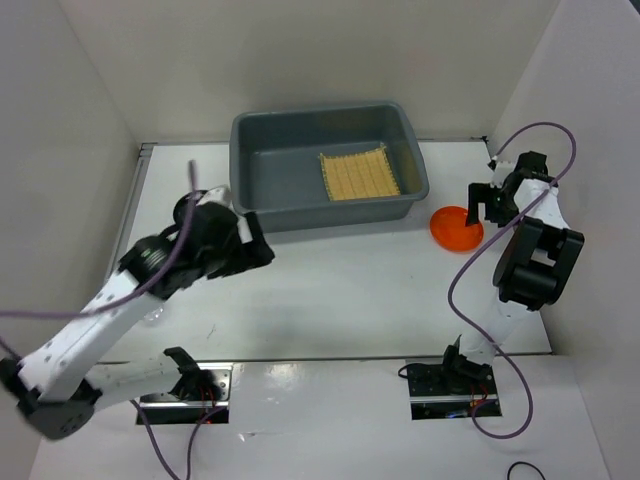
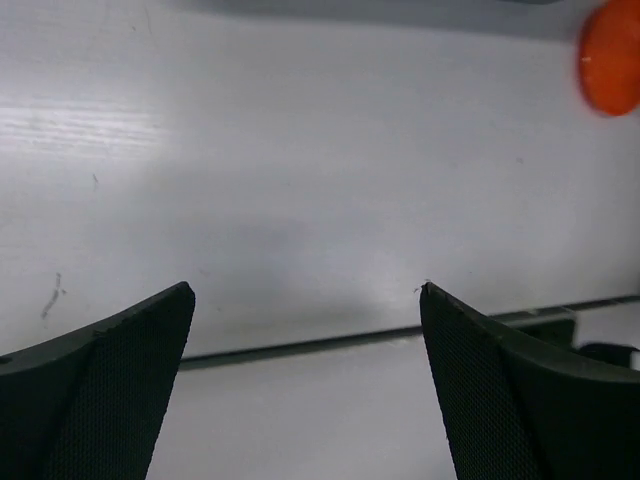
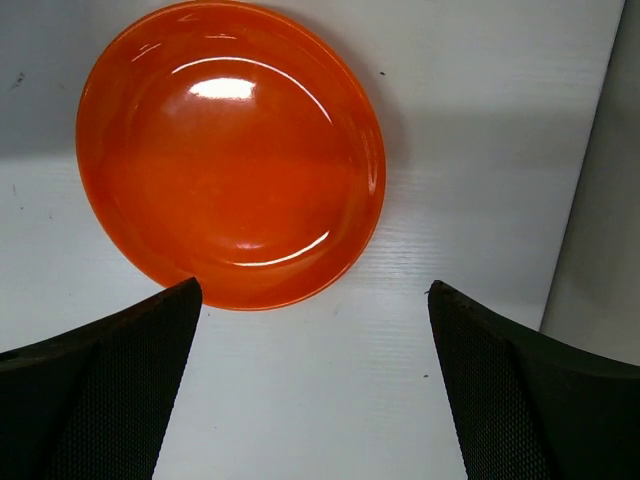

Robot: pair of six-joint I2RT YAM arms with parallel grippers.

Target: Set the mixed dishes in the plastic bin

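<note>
The grey plastic bin [image 1: 265,170] stands at the back centre, with the tan woven mat [image 1: 359,175] lying flat inside it on the right. The small orange plate [image 1: 455,229] lies on the table right of the bin; it also shows in the right wrist view [image 3: 230,155] and the left wrist view [image 2: 612,60]. My right gripper [image 1: 477,212] is open and empty, just beside the plate's right edge, with the plate in front of the jaws [image 3: 312,300]. My left gripper [image 1: 262,250] is open and empty over bare table [image 2: 305,300], just in front of the bin. The black plate is partly in view behind my left gripper, left of the bin. A faint clear shape [image 1: 152,316] by the left arm may be a glass cup.
White walls close in the table on the left, back and right. The right wall [image 3: 600,250] is close to my right gripper. A dark seam [image 2: 330,342] marks the table's near edge. Purple cables loop beside both arms.
</note>
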